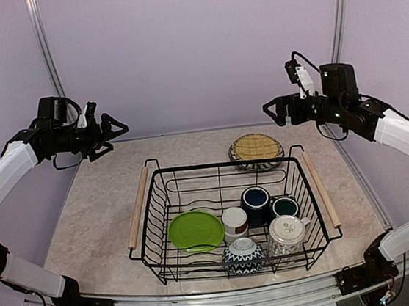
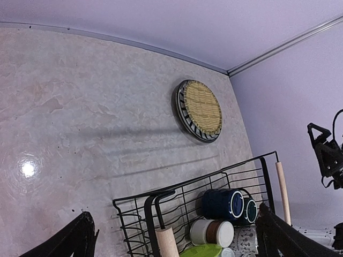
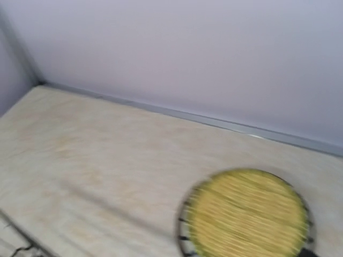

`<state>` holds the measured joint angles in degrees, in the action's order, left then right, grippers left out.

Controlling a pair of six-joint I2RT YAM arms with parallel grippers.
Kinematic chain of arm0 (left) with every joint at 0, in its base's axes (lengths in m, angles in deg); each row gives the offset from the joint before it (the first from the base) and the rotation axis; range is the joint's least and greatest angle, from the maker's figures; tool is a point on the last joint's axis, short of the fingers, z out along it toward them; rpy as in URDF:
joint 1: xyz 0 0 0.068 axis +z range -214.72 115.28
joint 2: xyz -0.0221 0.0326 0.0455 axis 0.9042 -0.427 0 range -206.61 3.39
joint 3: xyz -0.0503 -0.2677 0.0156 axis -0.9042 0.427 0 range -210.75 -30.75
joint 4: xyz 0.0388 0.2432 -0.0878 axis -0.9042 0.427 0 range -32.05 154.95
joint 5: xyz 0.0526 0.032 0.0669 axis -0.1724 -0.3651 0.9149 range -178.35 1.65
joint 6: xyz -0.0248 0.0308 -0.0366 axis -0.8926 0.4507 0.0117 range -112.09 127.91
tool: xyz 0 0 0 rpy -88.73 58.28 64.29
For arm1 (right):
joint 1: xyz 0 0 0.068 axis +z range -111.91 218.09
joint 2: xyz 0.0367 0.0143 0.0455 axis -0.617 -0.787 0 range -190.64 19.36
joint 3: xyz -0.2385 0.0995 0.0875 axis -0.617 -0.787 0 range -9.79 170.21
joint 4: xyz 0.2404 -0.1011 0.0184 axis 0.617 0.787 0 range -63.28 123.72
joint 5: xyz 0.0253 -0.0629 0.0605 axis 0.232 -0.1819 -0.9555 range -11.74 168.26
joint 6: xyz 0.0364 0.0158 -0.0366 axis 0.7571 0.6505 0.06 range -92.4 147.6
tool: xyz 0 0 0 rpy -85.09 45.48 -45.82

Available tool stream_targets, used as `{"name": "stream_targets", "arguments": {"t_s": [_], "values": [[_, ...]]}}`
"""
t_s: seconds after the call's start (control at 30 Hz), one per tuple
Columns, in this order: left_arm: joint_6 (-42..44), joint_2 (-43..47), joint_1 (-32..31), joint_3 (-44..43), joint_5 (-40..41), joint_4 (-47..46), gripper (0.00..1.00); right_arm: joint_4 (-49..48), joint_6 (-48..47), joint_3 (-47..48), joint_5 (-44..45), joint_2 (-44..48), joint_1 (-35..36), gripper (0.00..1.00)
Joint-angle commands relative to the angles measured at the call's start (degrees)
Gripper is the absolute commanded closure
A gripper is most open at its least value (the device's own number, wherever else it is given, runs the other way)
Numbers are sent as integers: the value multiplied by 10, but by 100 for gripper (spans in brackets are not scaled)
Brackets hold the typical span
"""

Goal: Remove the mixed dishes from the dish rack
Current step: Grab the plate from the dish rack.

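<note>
**Dish rack** [image 1: 220, 164], table's near middle: lime-green plate [image 1: 196, 231], mugs [image 1: 255, 199] and patterned bowl [image 1: 243, 255] inside. Likely rigid, slick, breakable; take by rims. Woven yellow plate [image 1: 255, 147] outside, far edge. Left tool [image 1: 114, 137] and right tool [image 1: 271, 114] spread, empty.

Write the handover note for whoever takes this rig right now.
Left gripper: open, empty, raised at the left.
Right gripper: open, empty, raised at the right.
Outside the rack: woven yellow plate, on the table behind the dish rack.
Left in the rack: lime-green plate, white cup, dark blue mug, teal mug, patterned cup, patterned bowl.
</note>
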<state>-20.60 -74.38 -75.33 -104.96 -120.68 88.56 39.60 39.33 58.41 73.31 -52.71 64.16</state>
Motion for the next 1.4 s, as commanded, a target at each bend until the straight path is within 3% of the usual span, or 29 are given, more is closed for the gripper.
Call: {"name": "stream_targets", "arguments": {"t_s": [0.0, 0.13, 0.53, 0.9, 1.37], "values": [[5, 3, -4, -12, 2, 8, 1, 19, -46, 38, -62, -43, 53, 0], [6, 4, -5, -12, 3, 8, 1, 37, -108, 55, -101, -88, 125, 0], [6, 3, -6, -12, 3, 9, 1, 220, -235, 221, -57, -312, 307, 1], [6, 2, -7, -13, 1, 9, 1, 266, -246, 253, -84, -379, 327, 9], [6, -4, -8, -13, 0, 9, 1, 289, -245, 276, -100, -424, 333, 43]]}}
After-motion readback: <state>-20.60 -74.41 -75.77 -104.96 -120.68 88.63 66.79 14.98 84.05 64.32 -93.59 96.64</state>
